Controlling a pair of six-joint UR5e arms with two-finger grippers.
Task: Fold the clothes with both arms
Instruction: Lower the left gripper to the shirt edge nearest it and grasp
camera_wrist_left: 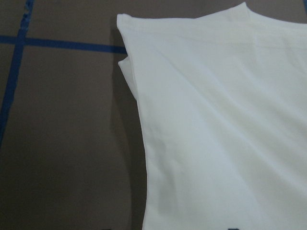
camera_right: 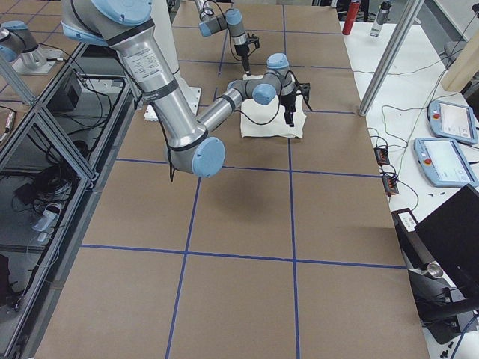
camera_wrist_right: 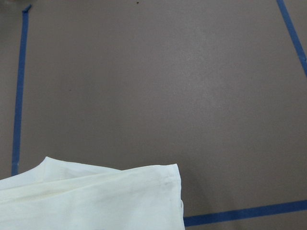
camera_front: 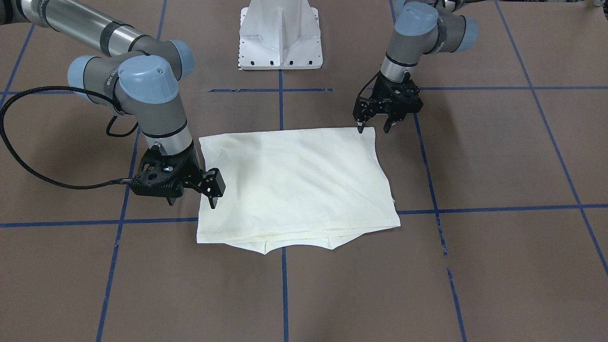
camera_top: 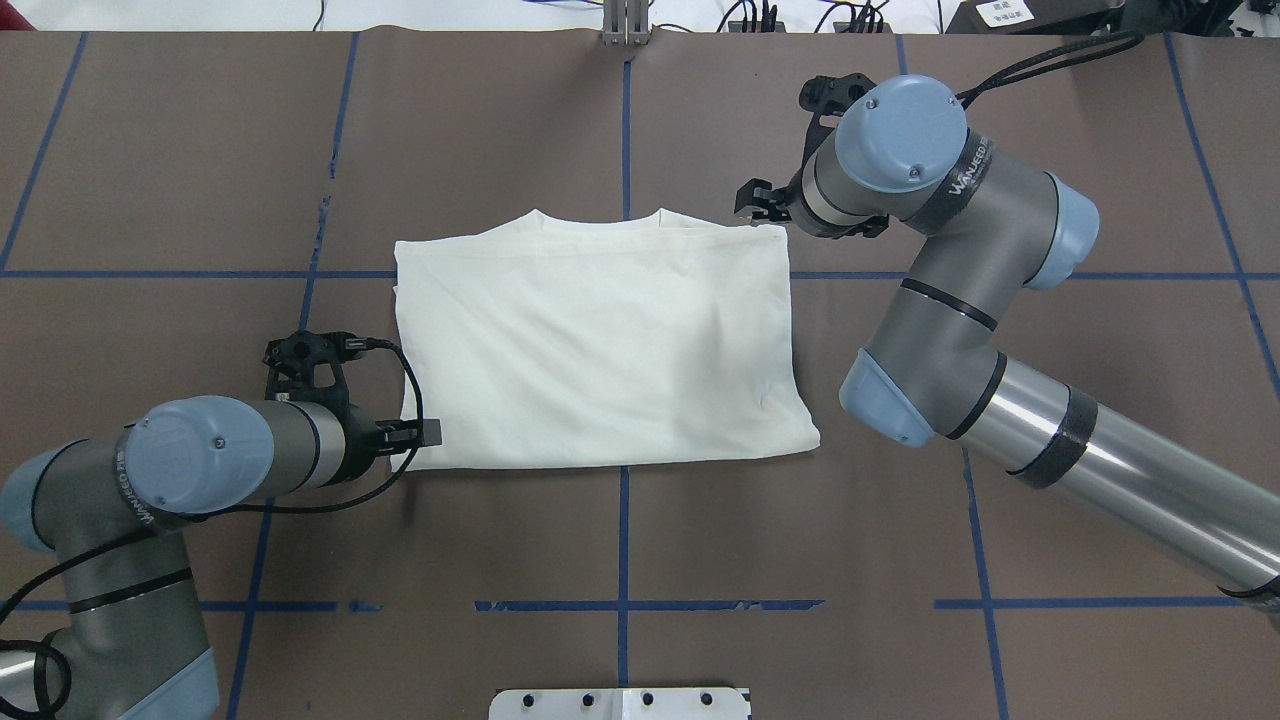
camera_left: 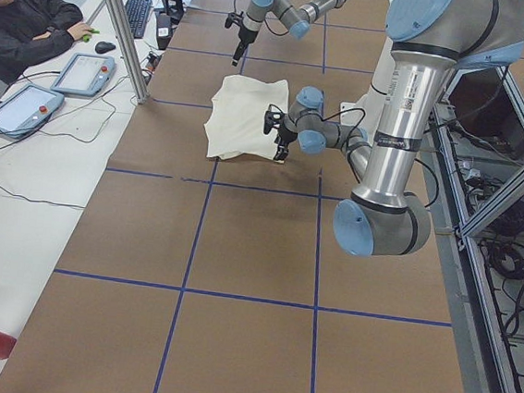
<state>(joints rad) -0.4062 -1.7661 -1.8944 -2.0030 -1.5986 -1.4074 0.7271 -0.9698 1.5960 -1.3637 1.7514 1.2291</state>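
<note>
Overhead exterior view: a cream-white long-sleeved T-shirt [camera_top: 600,340], folded into a rough rectangle with its plain side up, lies flat on the brown-covered table [camera_top: 900,520], which is crossed by blue tape lines [camera_top: 622,530]. The shirt's long axis runs from gripper to gripper, and its neckline edge faces away from the white metal pedestal base [camera_front: 281,38].

The black left gripper [camera_front: 374,127] has its fingers spread over the shirt corner nearest the base. The black right gripper [camera_front: 192,200], also spread, straddles the opposite side edge.

White lettering on the right arm's grey band [camera_top: 965,170] looks like "WANJEED", though I cannot be sure. A seated person [camera_left: 28,21] and two grey handheld tablets [camera_left: 84,72] are well apart from both grippers.
</note>
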